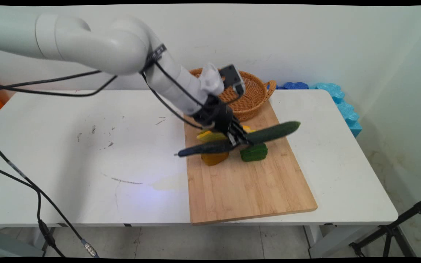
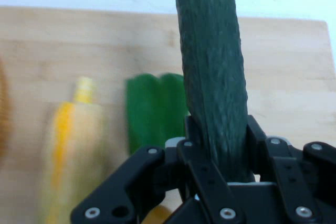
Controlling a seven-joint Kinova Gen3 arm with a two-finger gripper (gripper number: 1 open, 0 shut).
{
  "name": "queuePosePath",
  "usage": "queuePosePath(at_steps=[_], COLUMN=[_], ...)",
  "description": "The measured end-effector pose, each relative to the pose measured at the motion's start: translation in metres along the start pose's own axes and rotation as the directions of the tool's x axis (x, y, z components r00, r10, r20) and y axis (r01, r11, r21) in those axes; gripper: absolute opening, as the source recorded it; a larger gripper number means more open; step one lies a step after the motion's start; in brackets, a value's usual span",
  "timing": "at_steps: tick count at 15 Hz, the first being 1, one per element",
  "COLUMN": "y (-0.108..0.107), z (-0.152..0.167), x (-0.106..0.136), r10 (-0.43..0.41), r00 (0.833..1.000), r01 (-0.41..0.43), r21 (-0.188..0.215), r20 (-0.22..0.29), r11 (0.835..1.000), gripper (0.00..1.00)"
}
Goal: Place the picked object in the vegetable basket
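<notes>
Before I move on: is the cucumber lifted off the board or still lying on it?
Lifted. The gripper is shut on the cucumber, holding it roughly level above the board, over the corn and green pepper.

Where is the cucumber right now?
The cucumber is held in the gripper above the wooden cutting board, over the green pepper.

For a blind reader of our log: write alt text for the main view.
A white robot arm's black gripper holds a long dark green cucumber by its middle, lifted above a wooden cutting board on a white table. Under it lie a green pepper, a corn cob and an orange vegetable; a wicker basket stands behind.
</notes>
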Motion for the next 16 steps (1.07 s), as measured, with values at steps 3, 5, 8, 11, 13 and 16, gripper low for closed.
queuePosePath(at_steps=[3, 5, 8, 11, 13, 16], y=[-0.024, -0.038, -0.063, -0.087, -0.110, -0.141], z=[-0.019, -0.027, -0.035, -0.040, -0.041, -0.037], x=[0.011, 0.016, 0.022, 0.028, 0.031, 0.036], r10=[0.026, 0.040, 0.064, 0.085, 0.105, 0.143], r00=[1.000, 0.999, 0.998, 0.996, 0.994, 0.989], r01=[-0.026, -0.039, -0.062, -0.083, -0.104, -0.145], r21=[0.024, 0.040, 0.071, 0.103, 0.131, 0.165], r20=[-0.017, -0.020, -0.020, -0.014, -0.003, 0.020], r11=[0.999, 0.998, 0.996, 0.991, 0.986, 0.976], gripper=[0.00, 0.00, 0.00, 0.00, 0.00, 0.00])
